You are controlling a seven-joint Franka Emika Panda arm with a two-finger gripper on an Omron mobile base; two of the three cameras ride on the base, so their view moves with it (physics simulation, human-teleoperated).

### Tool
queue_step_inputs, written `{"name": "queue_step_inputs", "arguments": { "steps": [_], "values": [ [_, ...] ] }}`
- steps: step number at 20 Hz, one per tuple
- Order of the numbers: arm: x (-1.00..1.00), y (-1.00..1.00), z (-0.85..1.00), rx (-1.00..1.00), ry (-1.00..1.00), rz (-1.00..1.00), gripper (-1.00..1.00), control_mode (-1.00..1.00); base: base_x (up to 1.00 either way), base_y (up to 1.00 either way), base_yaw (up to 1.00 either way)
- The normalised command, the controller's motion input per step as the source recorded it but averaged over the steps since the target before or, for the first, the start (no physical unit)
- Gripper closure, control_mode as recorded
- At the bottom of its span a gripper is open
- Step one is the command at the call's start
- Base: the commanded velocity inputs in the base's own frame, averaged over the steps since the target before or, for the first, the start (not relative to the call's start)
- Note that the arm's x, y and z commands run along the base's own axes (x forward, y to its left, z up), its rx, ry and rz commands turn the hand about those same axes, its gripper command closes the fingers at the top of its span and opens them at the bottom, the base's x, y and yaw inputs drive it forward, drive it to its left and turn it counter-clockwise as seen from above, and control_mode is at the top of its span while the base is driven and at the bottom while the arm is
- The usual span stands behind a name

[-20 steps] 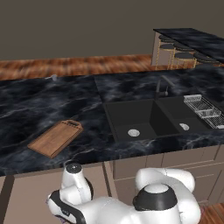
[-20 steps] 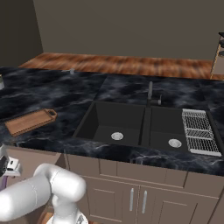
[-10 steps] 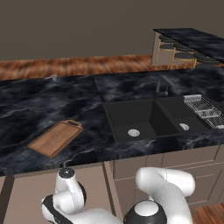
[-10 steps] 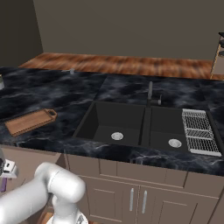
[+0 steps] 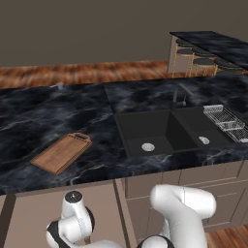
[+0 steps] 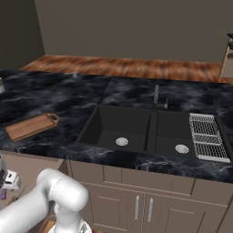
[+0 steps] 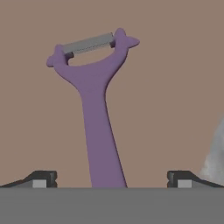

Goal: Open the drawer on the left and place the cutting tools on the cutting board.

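The drawer (image 5: 48, 206) stands pulled out under the counter at the lower left, and my arm reaches down into it. On its taupe floor (image 7: 175, 87) lies the purple Y-shaped peeler (image 7: 94, 109), blade end away from me. My gripper (image 7: 109, 181) is open, its two fingertips (image 7: 41, 179) wide apart on either side of the peeler's handle without touching it. The wooden cutting board (image 5: 62, 152) lies bare on the black counter left of the sink, also seen as the board (image 6: 31, 126) in the right base view. The knife is out of view.
A black double sink (image 5: 164, 133) with a faucet (image 5: 178, 97) sits right of the board, and a wire rack (image 6: 207, 136) lies in its far basin. Cabinet doors (image 6: 143, 207) run below the sink. A pale blurred shape (image 7: 214, 153) shows at the hand view's right edge.
My arm has sunk lower into the open drawer, the wrist dropping and shifting slightly left. The board and counter are unchanged.
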Motion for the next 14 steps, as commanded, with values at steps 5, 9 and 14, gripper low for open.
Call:
{"name": "queue_step_inputs", "arguments": {
  "steps": [5, 9, 14],
  "values": [
    [0.0, 0.01, -0.3, 0.0, 0.0, 0.0, -1.0, -1.0, 0.0, 0.0, 0.0],
    [0.0, 0.12, -0.27, 0.0, 0.01, 0.0, -1.0, -1.0, 0.0, 0.0, 0.0],
    [0.0, 0.17, -0.25, 0.0, 0.01, 0.0, -1.0, -1.0, 0.0, 0.0, 0.0]
  ]
}}
